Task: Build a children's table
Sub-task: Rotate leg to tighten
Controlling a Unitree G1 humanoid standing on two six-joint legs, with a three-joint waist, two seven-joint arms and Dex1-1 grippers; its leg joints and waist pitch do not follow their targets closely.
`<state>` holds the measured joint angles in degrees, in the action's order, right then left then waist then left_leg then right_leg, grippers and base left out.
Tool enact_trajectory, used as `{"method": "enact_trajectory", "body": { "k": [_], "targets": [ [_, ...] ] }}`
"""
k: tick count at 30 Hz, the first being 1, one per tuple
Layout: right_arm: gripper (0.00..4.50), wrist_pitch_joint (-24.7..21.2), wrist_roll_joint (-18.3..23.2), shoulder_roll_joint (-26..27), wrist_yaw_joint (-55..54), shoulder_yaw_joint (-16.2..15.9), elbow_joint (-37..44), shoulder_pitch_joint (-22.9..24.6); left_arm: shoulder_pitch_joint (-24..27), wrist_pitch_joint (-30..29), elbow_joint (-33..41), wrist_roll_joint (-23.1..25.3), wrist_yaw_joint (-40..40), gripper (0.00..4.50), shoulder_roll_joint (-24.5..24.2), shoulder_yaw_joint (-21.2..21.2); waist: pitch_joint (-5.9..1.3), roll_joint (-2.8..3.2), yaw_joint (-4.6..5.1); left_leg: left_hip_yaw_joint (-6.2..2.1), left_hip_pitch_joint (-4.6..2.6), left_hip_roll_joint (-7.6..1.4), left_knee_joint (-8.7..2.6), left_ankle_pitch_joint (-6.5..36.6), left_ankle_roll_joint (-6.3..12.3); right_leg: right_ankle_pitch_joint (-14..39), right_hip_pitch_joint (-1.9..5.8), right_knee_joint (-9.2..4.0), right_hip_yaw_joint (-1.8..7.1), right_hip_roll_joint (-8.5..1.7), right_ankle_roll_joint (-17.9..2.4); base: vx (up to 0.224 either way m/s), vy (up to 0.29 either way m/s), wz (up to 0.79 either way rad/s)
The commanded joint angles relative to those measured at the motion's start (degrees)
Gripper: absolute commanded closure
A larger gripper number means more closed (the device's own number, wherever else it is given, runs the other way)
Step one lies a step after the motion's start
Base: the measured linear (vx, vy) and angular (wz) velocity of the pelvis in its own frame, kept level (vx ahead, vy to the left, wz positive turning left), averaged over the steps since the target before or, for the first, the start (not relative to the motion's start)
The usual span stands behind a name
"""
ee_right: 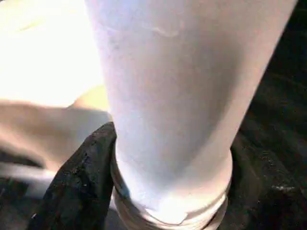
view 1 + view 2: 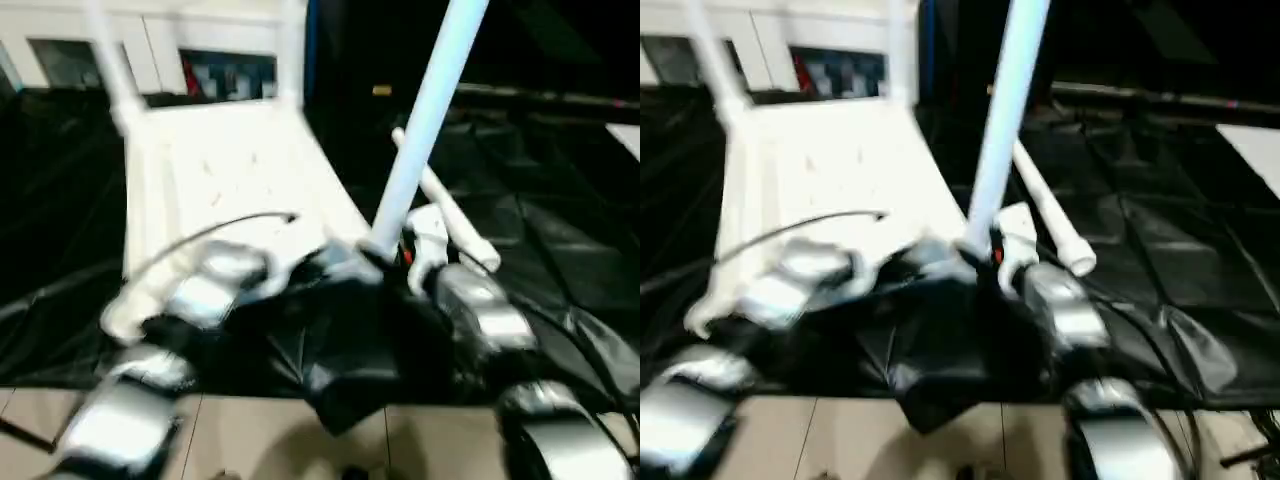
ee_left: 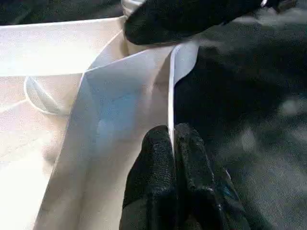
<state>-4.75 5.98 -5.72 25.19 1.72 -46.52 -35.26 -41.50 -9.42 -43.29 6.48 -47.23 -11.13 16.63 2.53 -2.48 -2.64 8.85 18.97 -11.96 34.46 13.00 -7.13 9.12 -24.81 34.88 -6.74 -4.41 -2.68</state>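
Steady the upturned tabletop (image 2: 240,160), lying on the black sheet (image 2: 560,250), with the left hand (image 3: 171,136) pinched tight on its thin rim (image 3: 171,96). With the right hand (image 2: 400,255) wrapped around the base of the leg (image 2: 425,120), which leans over the near corner, bring it upright first. Seat the threaded end (image 1: 168,211) squarely in the socket before turning; judging by the tilt, cross-threading looks likely otherwise. Leave the spare leg (image 2: 455,215) lying just beside.
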Motion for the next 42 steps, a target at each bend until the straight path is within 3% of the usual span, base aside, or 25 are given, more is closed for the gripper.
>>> {"method": "enact_trajectory", "body": {
  "k": [1,2,6,8,10,12,13,15,19,20,21,22,26,35,42],
  "targets": [
    [1.75,-3.12,-0.11,3.12,-7.44,0.58,-6.11,-0.63,-2.32,-2.37,-2.55,0.82,8.77,4.50,2.88,-1.46,-3.50,0.22,-0.04,0.74,1.04,-0.02,-3.73,5.88,2.98,25.45,4.22,-5.89,2.95,-3.35,-3.87,0.000,0.000,0.00],
    [1.75,-2.13,-0.76,5.10,-9.94,0.16,-8.36,-2.55,-3.37,-3.33,-3.61,1.41,11.64,4.50,5.50,-1.35,-3.60,0.46,-0.11,0.67,0.89,-0.14,-3.79,5.75,2.91,24.33,4.19,-5.82,2.92,-3.32,-4.28,0.000,0.000,0.00],
    [1.75,0.36,-2.28,6.80,-10.34,-0.90,-10.33,-4.79,-4.50,-2.98,-4.27,1.17,11.76,4.50,8.29,-1.06,-3.82,0.32,-0.24,0.68,1.23,-0.12,-3.67,5.04,4.15,20.06,4.54,-5.27,3.03,-3.37,-5.68,0.000,0.000,0.00],
    [1.20,1.27,-1.61,6.90,-8.80,-0.26,-10.50,-5.55,-4.80,-1.91,-4.56,1.24,11.12,4.50,8.34,-0.83,-3.90,0.41,-0.35,0.60,1.40,-0.25,-3.68,3.83,5.14,16.22,4.76,-4.75,3.10,-3.38,-7.12,0.000,0.000,0.00],
    [1.04,1.55,-1.34,6.83,-8.42,-0.01,-10.62,-5.82,-4.86,-1.47,-4.70,1.32,10.94,4.50,8.18,-0.72,-3.84,0.46,-0.37,0.63,1.35,-0.35,-3.72,4.29,5.44,14.88,4.74,-4.61,3.15,-3.39,-8.23,0.000,0.000,0.00],
    [1.01,2.52,-1.45,6.26,-7.22,-0.01,-11.10,-6.37,-4.67,-0.36,-4.77,1.23,9.91,4.50,7.47,-0.50,-3.73,0.54,-0.32,0.65,1.31,-0.31,-3.78,5.63,5.59,16.02,4.79,-4.81,3.08,-3.43,-8.41,0.000,0.000,0.00],
    [0.67,3.22,-1.50,5.49,-5.47,-0.21,-10.80,-6.42,-4.37,0.29,-4.54,1.25,8.79,4.50,6.65,-0.43,-3.70,0.51,-0.28,0.63,1.33,-0.26,-3.77,6.52,5.57,17.41,4.84,-5.02,3.05,-3.52,-8.17,0.000,0.000,0.00],
    [0.58,4.25,-1.52,3.86,-1.04,-0.74,-9.83,-6.10,-3.72,1.21,-3.97,0.98,6.26,4.50,5.19,-0.50,-3.69,0.45,-0.14,0.66,1.45,-0.19,-3.73,7.00,5.88,18.69,4.94,-5.18,3.04,-3.48,-7.66,0.000,0.000,0.00],
    [0.58,3.26,-0.46,-2.51,15.38,-4.24,-2.51,-2.10,-1.52,4.46,-1.59,-0.30,-2.83,4.50,0.42,0.11,-3.68,0.60,-0.29,0.49,1.62,-0.23,-3.65,5.73,7.39,17.46,5.24,-5.13,3.00,-3.42,-7.60,0.000,0.000,0.00],
    [0.58,3.01,-0.18,-3.53,17.65,-4.78,-1.28,-1.44,-1.20,4.44,-1.12,-0.59,-4.29,4.50,-0.24,0.21,-3.68,0.50,-0.20,0.54,1.67,-0.47,-3.60,5.18,8.00,15.59,5.15,-4.79,3.19,-3.54,-8.65,0.000,0.000,0.00],
    [0.58,2.78,0.05,-4.35,19.52,-5.23,-0.25,-0.91,-0.94,4.31,-0.73,-0.83,-5.48,4.50,-0.80,0.28,-3.70,0.57,-0.17,0.50,1.79,-0.45,-3.64,4.87,8.01,15.14,5.26,-4.69,3.13,-3.49,-8.82,0.000,0.000,0.00],
    [0.58,2.24,0.48,-5.65,22.13,-5.77,1.32,-0.16,-0.39,5.42,0.06,-1.52,-7.68,4.50,-1.66,0.29,-3.74,0.80,-0.22,0.51,1.46,-0.59,-3.65,4.89,7.98,14.53,5.03,-4.67,3.16,-3.49,-9.42,0.000,0.000,0.00],
    [0.58,1.30,1.37,-9.51,30.80,-6.93,5.90,1.82,1.24,7.19,2.63,-3.73,-15.49,4.50,-4.78,0.65,-3.64,0.82,-0.27,0.56,1.39,-0.68,-3.69,5.71,7.66,14.55,5.09,-4.59,3.24,-3.48,-10.37,0.000,0.000,0.00],
    [0.58,0.44,1.22,-12.68,35.89,-8.62,9.62,3.44,2.91,8.09,4.65,-4.99,-21.23,4.50,-7.75,0.19,-3.63,1.07,-1.22,0.71,1.15,-0.91,-3.83,4.80,5.95,13.69,4.92,-4.30,3.31,-3.49,-10.48,0.000,0.000,0.00],
    [1.17,-0.16,1.03,-12.42,36.36,-8.82,10.14,3.75,3.12,7.83,5.05,-4.95,-21.62,4.50,-8.23,-0.36,-3.66,0.95,-1.26,0.71,1.26,-0.78,-3.81,4.24,5.49,14.74,4.97,-4.41,3.31,-3.48,-9.22,0.000,0.000,0.00]
  ]
}}
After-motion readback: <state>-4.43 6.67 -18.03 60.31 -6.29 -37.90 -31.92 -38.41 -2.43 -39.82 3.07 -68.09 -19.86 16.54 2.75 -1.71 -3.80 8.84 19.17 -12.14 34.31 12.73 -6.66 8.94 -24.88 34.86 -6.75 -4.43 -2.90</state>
